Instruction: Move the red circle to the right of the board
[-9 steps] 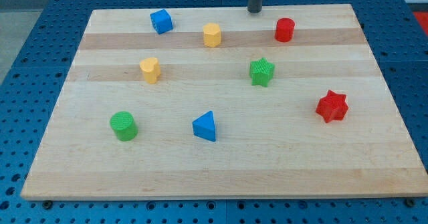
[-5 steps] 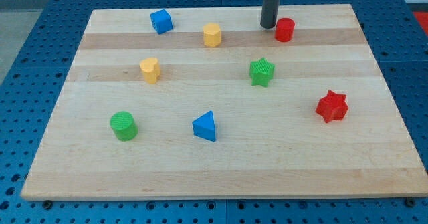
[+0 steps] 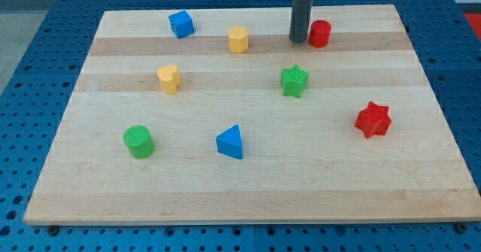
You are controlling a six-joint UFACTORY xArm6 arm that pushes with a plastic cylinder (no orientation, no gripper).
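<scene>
The red circle (image 3: 320, 33), a short red cylinder, stands near the view's top edge of the wooden board (image 3: 248, 184), right of the middle. My tip (image 3: 298, 40) rests on the board just to the left of the red circle, very close to it or touching its left side. The dark rod rises straight up out of the frame.
A red star (image 3: 373, 119) lies at the right. A green star (image 3: 294, 80) sits below my tip. A yellow hexagon (image 3: 238, 38), a blue cube (image 3: 180, 23), a yellow heart (image 3: 168, 78), a green cylinder (image 3: 139, 141) and a blue triangle (image 3: 231, 142) lie to the left.
My tip has come down from the board's top edge to the left side of the red circle. No block has visibly moved.
</scene>
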